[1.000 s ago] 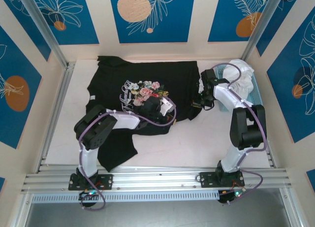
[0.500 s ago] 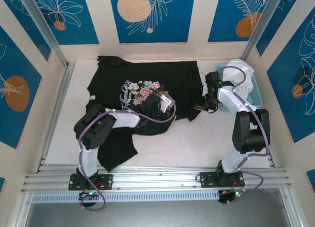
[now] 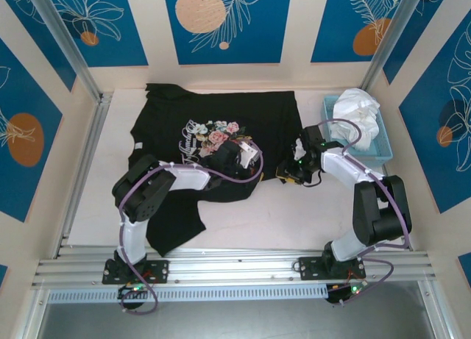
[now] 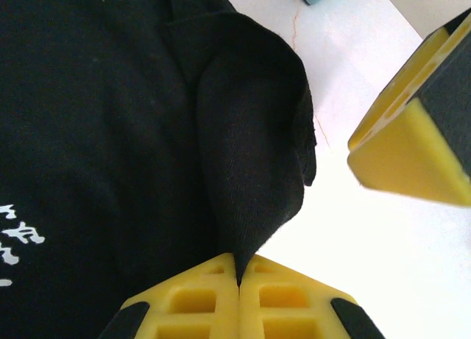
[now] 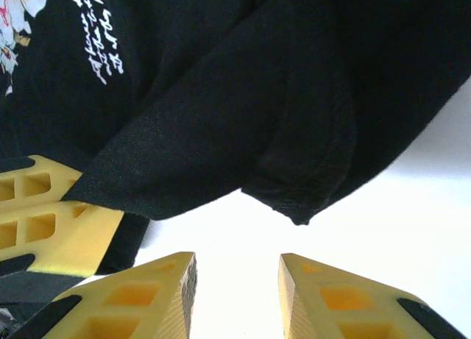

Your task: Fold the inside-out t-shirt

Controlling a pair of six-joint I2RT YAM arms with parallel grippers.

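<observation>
The inside-out t-shirt (image 3: 165,126) lies spread across the far half of the white table (image 3: 294,214), floral print (image 3: 221,135) facing up. Its body runs from the far-left corner towards the blue bin (image 3: 380,146) on the right, and one part trails towards the near edge on the left. The part that matters is its near-right edge. There a loose, rumpled corner (image 5: 294,199) hangs over bare table.

In the right wrist view, that corner sits straight ahead of the right gripper (image 5: 237,280), just beyond the fingertips and not between them. The jaws stand partly apart with only white table showing in the gap, so this gripper holds nothing.

The left gripper (image 4: 237,276) is just to the left along the same edge. It is pinched tight on a raised fold of the black cloth (image 4: 250,162), and the fold rises from between its closed yellow pads.

The edge therefore runs roughly left to right between the two tools, and the right arm is plainly nearer the free corner. To my eye, a short reach forward would take the right jaws around that corner. A white garment (image 3: 355,107) sits in the bin, well apart from all this
</observation>
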